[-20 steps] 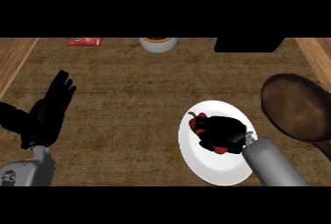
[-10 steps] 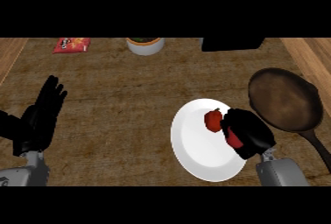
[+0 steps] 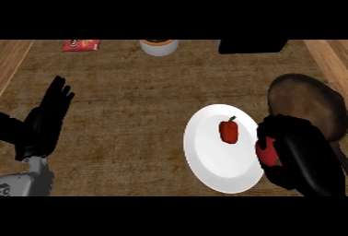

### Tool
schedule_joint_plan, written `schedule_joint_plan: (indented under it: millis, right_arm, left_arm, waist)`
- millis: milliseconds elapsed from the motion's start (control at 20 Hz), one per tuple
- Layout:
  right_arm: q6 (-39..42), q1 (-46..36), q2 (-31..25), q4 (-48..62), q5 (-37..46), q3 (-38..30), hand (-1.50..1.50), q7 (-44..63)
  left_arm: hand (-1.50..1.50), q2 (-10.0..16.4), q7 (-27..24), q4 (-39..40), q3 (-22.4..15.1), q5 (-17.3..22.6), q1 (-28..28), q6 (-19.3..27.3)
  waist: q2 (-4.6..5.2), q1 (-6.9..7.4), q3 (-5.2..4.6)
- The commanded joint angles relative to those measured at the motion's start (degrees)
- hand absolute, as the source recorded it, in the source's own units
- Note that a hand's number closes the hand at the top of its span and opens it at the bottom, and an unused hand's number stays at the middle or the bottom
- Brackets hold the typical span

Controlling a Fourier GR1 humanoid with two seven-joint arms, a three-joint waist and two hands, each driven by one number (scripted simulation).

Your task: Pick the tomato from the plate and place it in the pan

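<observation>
A white plate [image 3: 211,166] lies on the counter right of centre. On it rests a small red pepper-like piece [image 3: 229,132] with a green stem. My right hand [image 3: 302,154] hovers over the plate's right rim, fingers curled round a red tomato [image 3: 268,153] that shows only partly beside the palm. The dark brown pan [image 3: 306,106] sits just beyond that hand at the right, its handle hidden behind the hand. At the left edge my left hand [image 3: 46,120] rests open, fingers up.
Along the back stand a red packet [image 3: 81,44], a white cup [image 3: 159,46] and a black box [image 3: 252,45]. Wooden borders run down both sides of the brown counter [image 3: 129,101].
My right hand has moved from the plate's middle to its right rim with the tomato in it, uncovering the red piece left on the plate. The left hand stays put.
</observation>
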Motion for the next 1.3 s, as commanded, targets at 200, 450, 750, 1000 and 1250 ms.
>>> schedule_joint_plan:
  millis: [200, 450, 750, 1000, 1250]
  right_arm:
    - [14.13, -7.89, 3.11, -12.19, -4.00, -6.82, 1.50, 10.44]
    - [7.79, -6.88, -1.54, -7.64, -11.44, -20.02, 1.50, 5.81]
    - [-0.86, -14.23, -10.72, 13.81, -20.81, -35.35, 1.50, -4.02]
    - [-6.86, -19.24, -16.45, 30.87, -23.10, -39.28, 1.50, -9.12]
    - [-14.52, -24.55, -21.64, 51.01, -25.07, -40.43, 1.50, -19.18]
  left_arm:
    - [0.00, -2.85, -1.21, -0.55, -2.78, -3.18, -0.22, 1.35]
    - [0.00, -1.80, -1.00, 2.80, -0.14, -0.76, -2.60, -1.09]
    - [0.00, -2.24, -2.06, -0.55, -1.28, -1.89, 1.15, -1.40]
    - [0.00, -3.13, 2.78, -1.48, -2.77, -3.26, -2.58, 0.46]
    - [0.00, -1.45, 0.63, -0.46, 0.22, -0.61, -2.00, -2.52]
  waist:
    - [0.72, 2.27, 0.10]
    - [0.78, 2.11, 0.14]
    - [0.86, 2.74, 0.18]
    - [0.90, 2.78, 0.18]
    - [1.09, 3.25, 0.19]
